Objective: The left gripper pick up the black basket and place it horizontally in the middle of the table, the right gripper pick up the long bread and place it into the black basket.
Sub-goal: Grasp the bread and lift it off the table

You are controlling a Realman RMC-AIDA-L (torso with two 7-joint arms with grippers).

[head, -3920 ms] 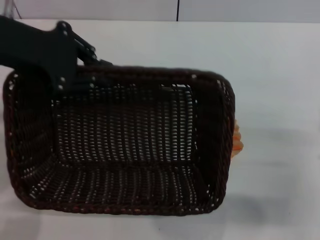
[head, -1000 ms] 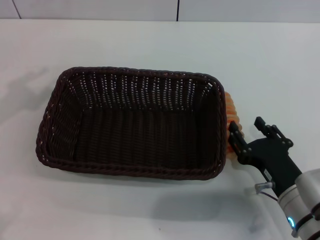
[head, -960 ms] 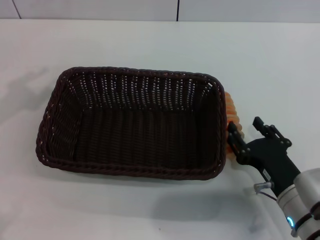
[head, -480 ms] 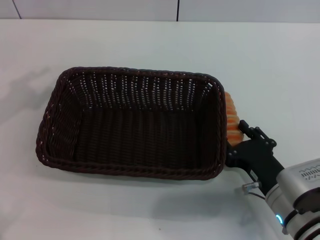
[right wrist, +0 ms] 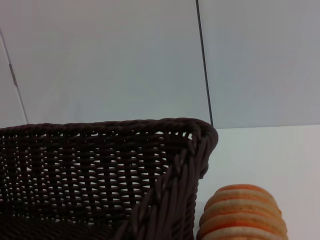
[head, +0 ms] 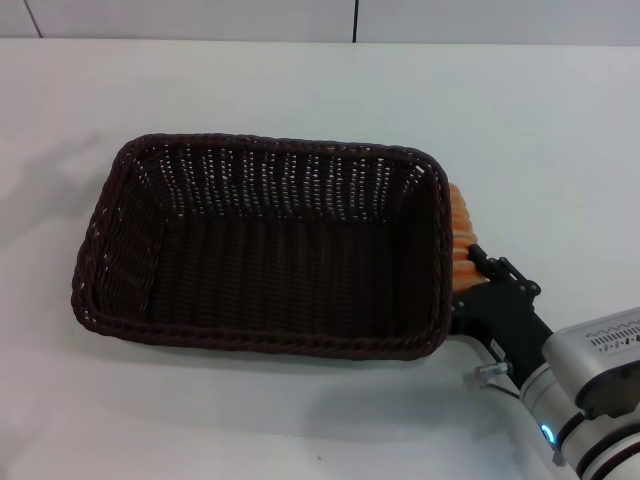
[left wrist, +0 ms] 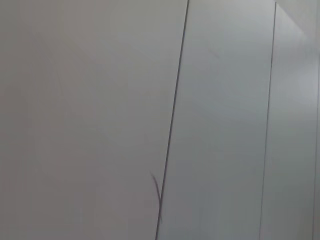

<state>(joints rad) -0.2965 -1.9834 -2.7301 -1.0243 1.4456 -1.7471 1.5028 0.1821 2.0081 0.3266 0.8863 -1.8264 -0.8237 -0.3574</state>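
The black basket rests flat on the white table, long side across, and it holds nothing. The long bread, tan with orange stripes, lies on the table right against the outside of the basket's right wall. My right gripper, black on a silver wrist, is at the bread's near end beside the basket's right front corner, fingers open around that end. The right wrist view shows the basket's corner and the bread close below. My left gripper is out of view.
The left wrist view shows only grey wall panels. A grey wall with a dark seam borders the table's far edge. Bare tabletop lies on the left, far and near sides of the basket.
The left gripper, which held the basket tilted up, has let go and left the view; the basket now lies flat. The right gripper has moved in to the bread's near end.
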